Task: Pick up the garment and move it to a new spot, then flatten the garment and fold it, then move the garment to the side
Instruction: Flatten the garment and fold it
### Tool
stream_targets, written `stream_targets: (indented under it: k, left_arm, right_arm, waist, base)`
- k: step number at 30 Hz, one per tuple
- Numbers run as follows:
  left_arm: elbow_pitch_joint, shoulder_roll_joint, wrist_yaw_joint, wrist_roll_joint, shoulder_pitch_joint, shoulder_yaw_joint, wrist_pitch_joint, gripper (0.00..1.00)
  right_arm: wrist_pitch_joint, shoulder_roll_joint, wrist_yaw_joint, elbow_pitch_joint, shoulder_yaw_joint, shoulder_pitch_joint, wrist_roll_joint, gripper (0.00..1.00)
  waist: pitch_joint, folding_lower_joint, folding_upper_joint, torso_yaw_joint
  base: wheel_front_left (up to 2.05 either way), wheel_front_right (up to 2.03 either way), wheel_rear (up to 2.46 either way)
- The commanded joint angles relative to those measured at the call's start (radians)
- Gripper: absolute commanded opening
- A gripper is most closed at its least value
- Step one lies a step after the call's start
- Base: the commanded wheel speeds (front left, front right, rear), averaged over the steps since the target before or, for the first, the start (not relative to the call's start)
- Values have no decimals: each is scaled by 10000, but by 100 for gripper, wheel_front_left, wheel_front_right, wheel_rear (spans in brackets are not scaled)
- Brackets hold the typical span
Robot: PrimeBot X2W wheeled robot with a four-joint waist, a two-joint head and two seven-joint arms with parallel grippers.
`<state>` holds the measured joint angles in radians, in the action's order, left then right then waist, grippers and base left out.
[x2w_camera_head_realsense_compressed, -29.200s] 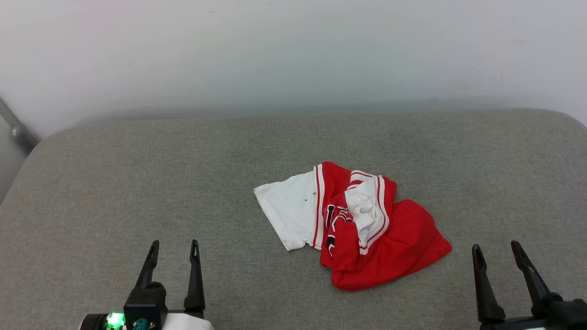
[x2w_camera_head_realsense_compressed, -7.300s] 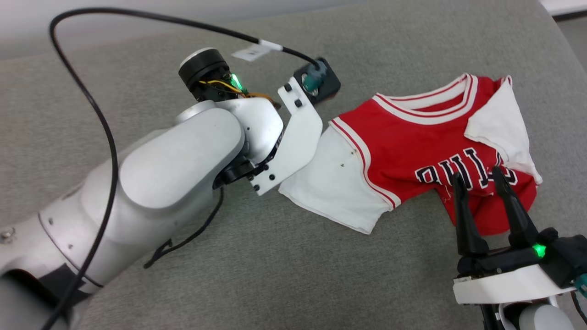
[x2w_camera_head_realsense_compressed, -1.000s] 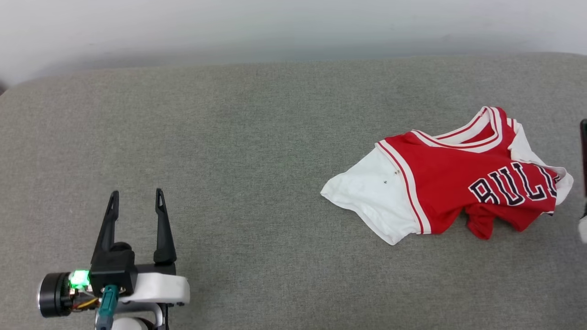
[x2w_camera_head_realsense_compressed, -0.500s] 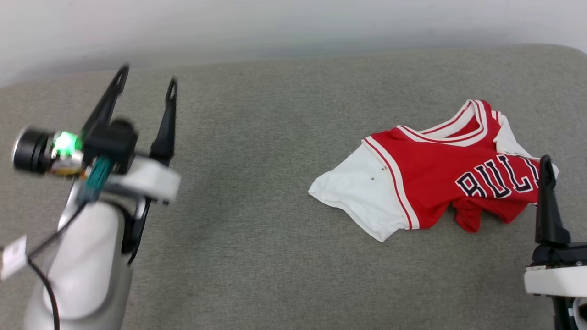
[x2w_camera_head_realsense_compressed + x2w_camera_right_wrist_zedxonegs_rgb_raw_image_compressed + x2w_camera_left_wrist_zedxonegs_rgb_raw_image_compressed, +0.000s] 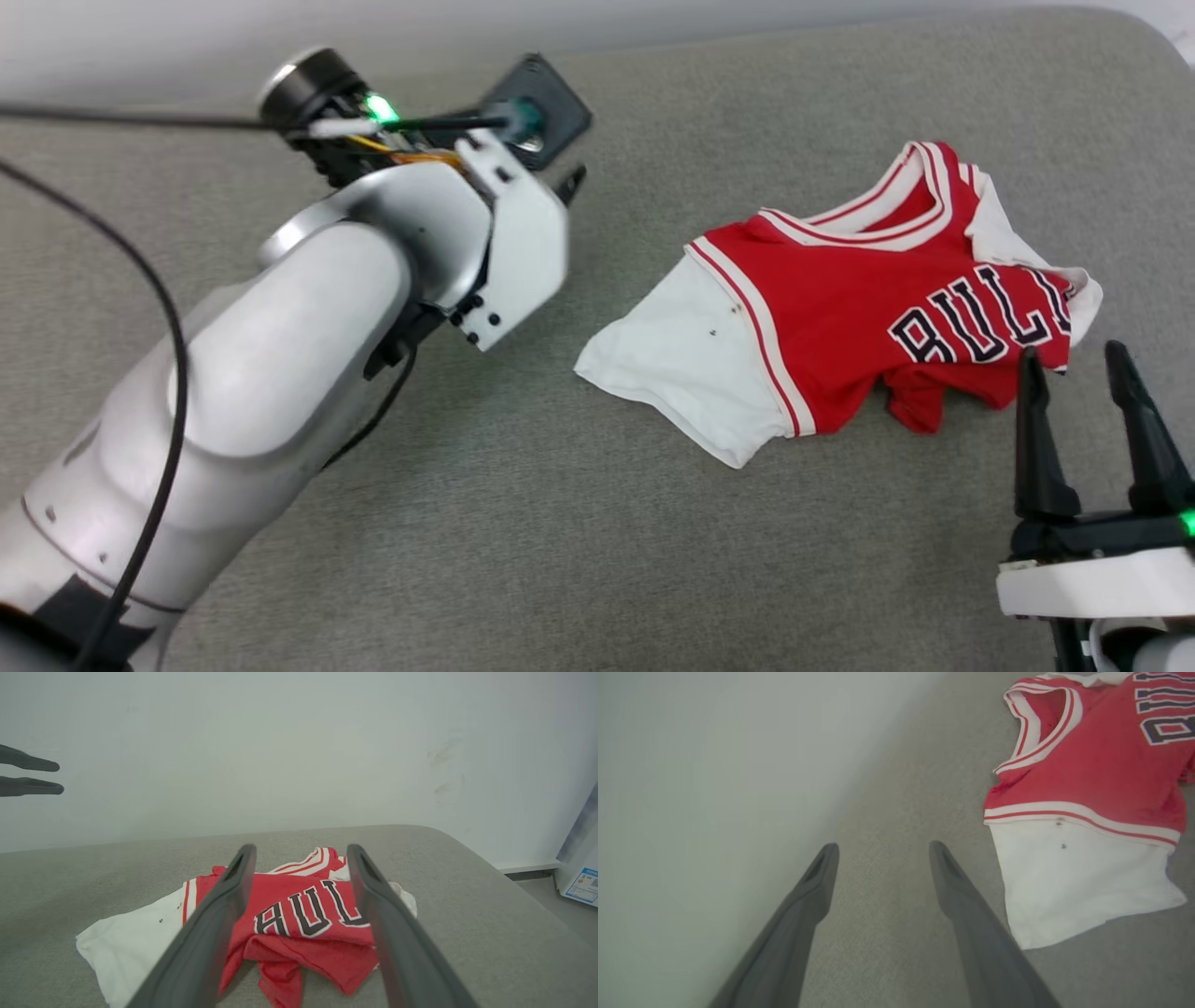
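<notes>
Our right gripper (image 5: 1074, 357) stood with its two long dark fingers spread and nothing between them, the tips well above and short of the bunched lower edge of the red jersey-style T-shirt with white short sleeves (image 5: 840, 299). Our left gripper (image 5: 880, 847) was likewise spread and empty, beside the flat white sleeve but apart from it. The T-shirt lay rumpled, lettering up, on the grey woven fabric surface (image 5: 560, 523) before a pale wall (image 5: 233, 742).

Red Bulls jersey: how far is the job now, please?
Not done yet: the jersey lies front up on the grey cushion, one white sleeve spread flat. In hand: nothing is gripped; the left gripper and right gripper are both open, clear of it, the right one pointing at the bunched hem. Left: flattening that hem, folding, moving it aside.
</notes>
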<state>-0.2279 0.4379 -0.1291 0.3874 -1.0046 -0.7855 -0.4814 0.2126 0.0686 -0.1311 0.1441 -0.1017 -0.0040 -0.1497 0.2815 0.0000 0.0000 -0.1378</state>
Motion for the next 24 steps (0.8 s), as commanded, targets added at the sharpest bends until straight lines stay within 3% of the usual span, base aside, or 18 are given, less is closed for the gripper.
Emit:
stream_targets:
  k: [1,3,4,10,15,20,24]
  left_arm:
    - [-64,227,11,947,-692,-1062,-856,100]
    - [-116,440,11,1825,-1204,-2185,-1688,100]
    - [-116,440,11,1825,-1204,-2185,-1688,100]
    - [-125,655,9,3737,-2422,-4527,-3361,100]
    - [-96,610,9,4067,-2704,-4936,-4282,100]
    - [297,748,0,3916,-2082,-4977,-5943,100]
    - [677,935,-1,3813,-1812,-5091,-6418,100]
  right_arm:
    - [191,-62,8,-177,161,-284,0,100]
    - [286,-103,8,-343,332,-407,-28,100]
    - [286,-103,8,-343,332,-407,-28,100]
    - [469,-160,8,-651,815,-830,-45,100]
    - [519,-184,8,-744,1165,-1179,-32,100]
    - [536,-197,8,-744,1442,-1491,-104,100]
    - [529,-205,8,-725,1510,-1658,-148,100]
  waist:
    - [332,0,0,-294]
    - [506,0,0,-428]
    - [506,0,0,-428]
    - [1037,0,0,-831]
    - [1555,0,0,-1146]
    - [2050,0,0,-1403]
    - [2303,0,0,-1491]
  base:
    - [0,0,0]
    - [0,0,0]
    - [0,0,0]
    - [0,0,0]
    - [0,0,0]
    - [0,0,0]
    - [0,0,0]
